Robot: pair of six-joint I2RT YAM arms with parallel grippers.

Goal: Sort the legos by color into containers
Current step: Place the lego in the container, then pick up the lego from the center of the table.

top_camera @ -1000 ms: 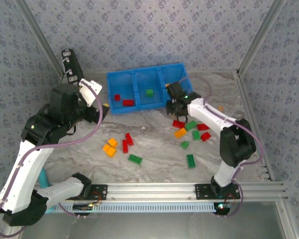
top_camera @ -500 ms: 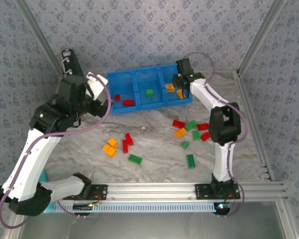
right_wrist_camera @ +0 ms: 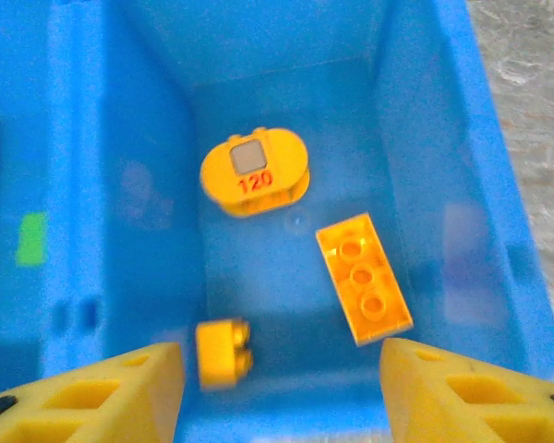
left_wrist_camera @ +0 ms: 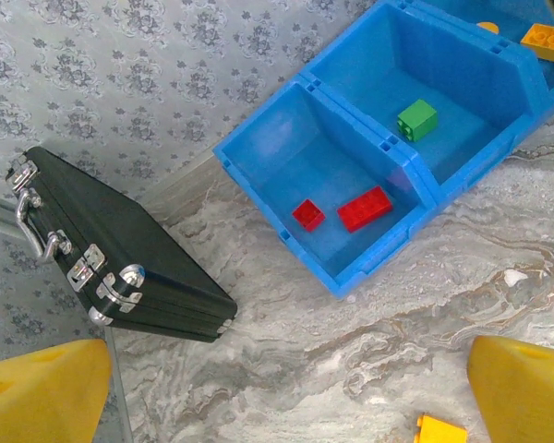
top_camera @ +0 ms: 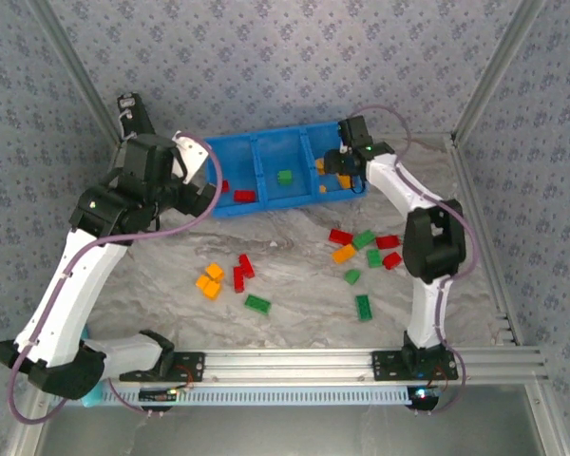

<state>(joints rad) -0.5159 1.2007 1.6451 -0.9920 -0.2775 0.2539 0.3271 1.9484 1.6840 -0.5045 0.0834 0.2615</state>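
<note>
**Right gripper open over the orange bin**

The right gripper [right_wrist_camera: 277,397] hangs over the right bin [right_wrist_camera: 425,138] of the blue tray [top_camera: 266,142], which sits at the 12 o'clock edge of the table [top_camera: 294,285]. Its jaws stand apart with nothing pinched between them. Below it in the bin are three orange pieces. An oval piece [right_wrist_camera: 255,172] marked 120 is toward 12 o'clock, a long brick [right_wrist_camera: 364,277] at 3 o'clock, and a small brick [right_wrist_camera: 223,351] at 7 o'clock, near one fingertip.

The left gripper [left_wrist_camera: 282,397] is spread wide and empty above the table, off the tray's 7 o'clock corner. An orange brick [left_wrist_camera: 440,430] peeks in by one finger.

The left bin [left_wrist_camera: 277,157] holds two red bricks [left_wrist_camera: 365,208] side by side, and the middle bin [left_wrist_camera: 388,55] holds one green brick [left_wrist_camera: 416,119]. A black case [left_wrist_camera: 120,268] sits by the wall at the tray's 10 o'clock.

Loose bricks lie on the table at the tray's 6 o'clock. Toward 4 o'clock is a mixed cluster [top_camera: 364,249] of red, green and one orange. Toward 7 o'clock are two red [top_camera: 242,271], three orange [top_camera: 210,278] and one green [top_camera: 257,304].
</note>
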